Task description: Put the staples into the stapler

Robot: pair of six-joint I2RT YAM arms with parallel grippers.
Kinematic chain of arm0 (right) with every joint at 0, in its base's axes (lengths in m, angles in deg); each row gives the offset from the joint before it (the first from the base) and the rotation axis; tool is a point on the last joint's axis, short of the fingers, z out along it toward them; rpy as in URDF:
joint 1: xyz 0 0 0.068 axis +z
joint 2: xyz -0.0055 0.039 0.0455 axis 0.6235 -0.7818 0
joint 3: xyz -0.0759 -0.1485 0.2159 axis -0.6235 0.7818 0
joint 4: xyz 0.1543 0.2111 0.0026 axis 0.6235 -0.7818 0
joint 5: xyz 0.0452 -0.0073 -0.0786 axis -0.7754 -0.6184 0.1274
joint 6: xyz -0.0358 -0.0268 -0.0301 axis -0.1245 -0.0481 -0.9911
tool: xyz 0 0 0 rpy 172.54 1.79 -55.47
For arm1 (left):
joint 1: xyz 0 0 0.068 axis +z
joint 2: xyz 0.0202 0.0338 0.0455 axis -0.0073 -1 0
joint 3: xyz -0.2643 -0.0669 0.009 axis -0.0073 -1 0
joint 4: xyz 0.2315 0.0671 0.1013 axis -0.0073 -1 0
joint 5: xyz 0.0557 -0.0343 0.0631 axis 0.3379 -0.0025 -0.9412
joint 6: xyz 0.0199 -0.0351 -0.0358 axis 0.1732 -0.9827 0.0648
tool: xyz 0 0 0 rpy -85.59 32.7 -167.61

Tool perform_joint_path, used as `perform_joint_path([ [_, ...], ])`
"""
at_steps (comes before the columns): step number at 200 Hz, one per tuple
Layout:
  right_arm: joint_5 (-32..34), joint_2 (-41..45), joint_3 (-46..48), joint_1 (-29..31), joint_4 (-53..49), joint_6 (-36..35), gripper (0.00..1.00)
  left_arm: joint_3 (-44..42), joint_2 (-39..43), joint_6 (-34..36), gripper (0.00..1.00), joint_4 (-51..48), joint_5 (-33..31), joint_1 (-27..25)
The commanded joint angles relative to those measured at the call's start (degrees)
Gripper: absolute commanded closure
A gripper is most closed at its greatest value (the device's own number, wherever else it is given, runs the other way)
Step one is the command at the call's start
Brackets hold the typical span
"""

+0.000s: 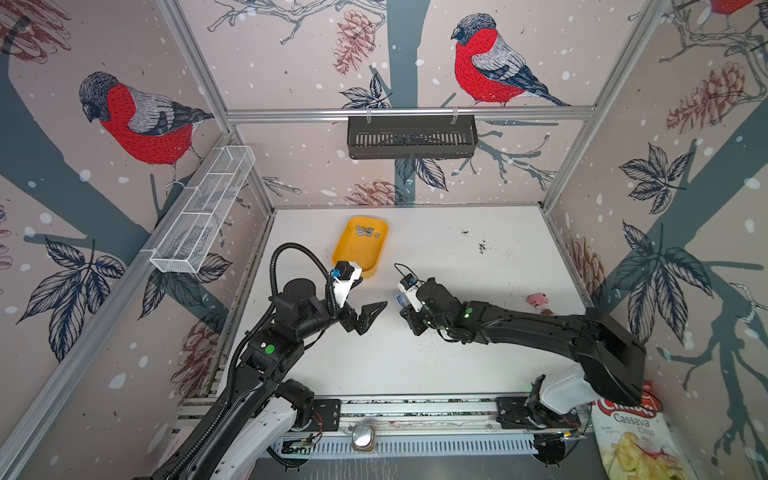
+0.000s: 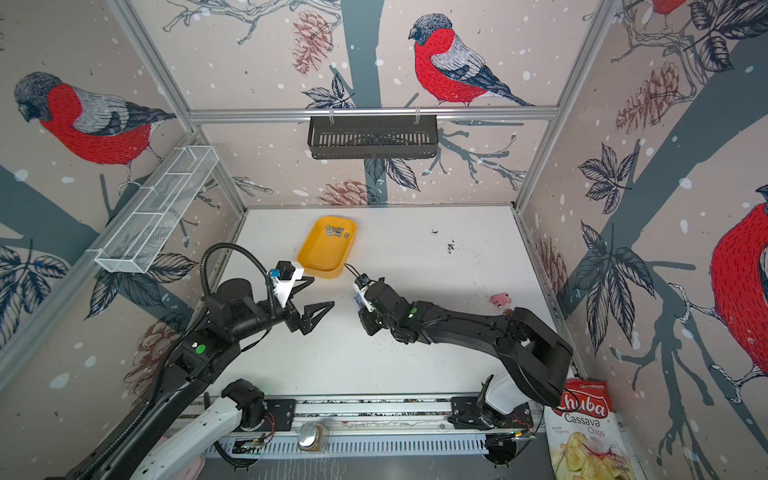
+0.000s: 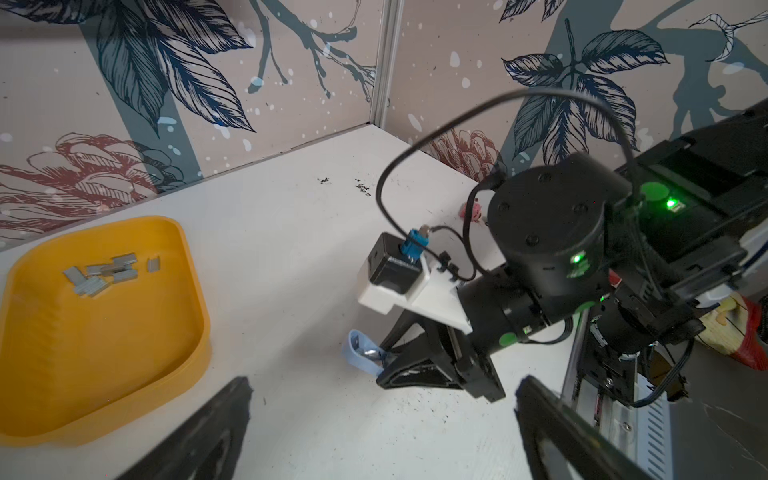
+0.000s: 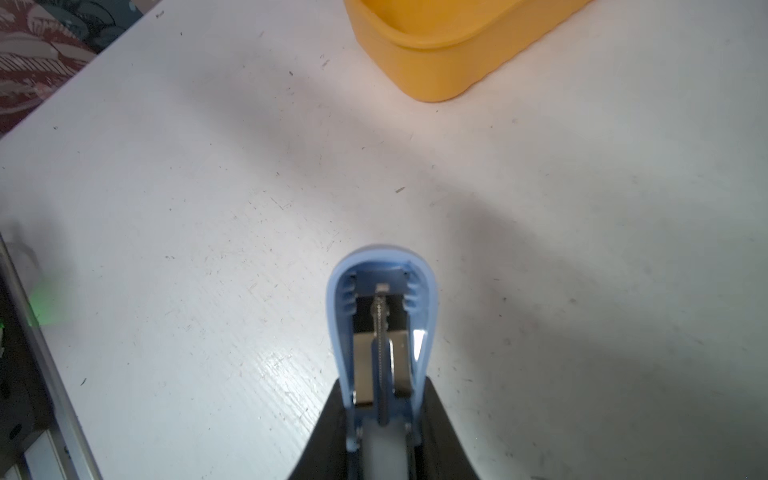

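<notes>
So, closest to the cam there's a chips bag [image 1: 631, 436] at the front right corner, well away from the yellow tray [image 1: 353, 255].

Next up, the two arms. The left gripper [image 1: 370, 297] hovers just in front of the tray's near end, jaws spread wide open. In the left wrist view its fingers [image 3: 208, 436] sit far apart over the white table [image 3: 291, 257].

The right gripper [image 1: 405, 311] is also in front of the tray but off to its right, near it, not touching. It's clamped on the stapler [image 1: 400, 300], a light blue one that pokes out past the fingertips on the tray side. The right wrist view shows the stapler [image 4: 382, 316] open w/ its inside facing the cam: silver metal plate plus a thin spring down the middle. Can't tell if any strip is loaded in there. The two grippers face each other w/ a strip of bare table between them.

Well to the right of the tray, about level w/ the grippers, a small pink thing [image 1: 537, 299] sits by the right wall.

The staples [image 1: 368, 232] are in the tray, a small loose pile of silver-grey strips at its far end. In the left wrist view the staples [image 3: 104, 272] overlap, w/ one lying a little apart.

Some dark specks [image 1: 482, 246] are on the table right of the tray's far end.

Behind the tray, up on the back wall, hangs a black basket [image 1: 411, 137]. A white wire basket [image 1: 203, 212] is on the left wall, up and left of the tray.
</notes>
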Motion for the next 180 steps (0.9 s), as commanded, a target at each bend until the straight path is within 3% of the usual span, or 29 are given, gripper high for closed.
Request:
perform_joint_path([
  [1,5.61,-4.44,-2.34,1.79,2.66,4.22,0.89,0.07,-0.11,0.57,0.01,2.58,-0.99,0.04],
  [37,6.65,-10.37,-4.06,3.26,4.36,6.73,0.88,0.16,0.06,1.81,0.01,1.94,1.66,0.08],
  [105,7.72,-15.72,-4.43,3.74,5.66,8.15,0.84,-0.47,2.68,2.42,0.01,2.04,-0.76,0.10],
  [180,6.28,-11.46,-2.34,3.78,7.39,8.69,0.57,-0.54,2.09,2.54,0.01,2.76,-0.82,0.04],
])
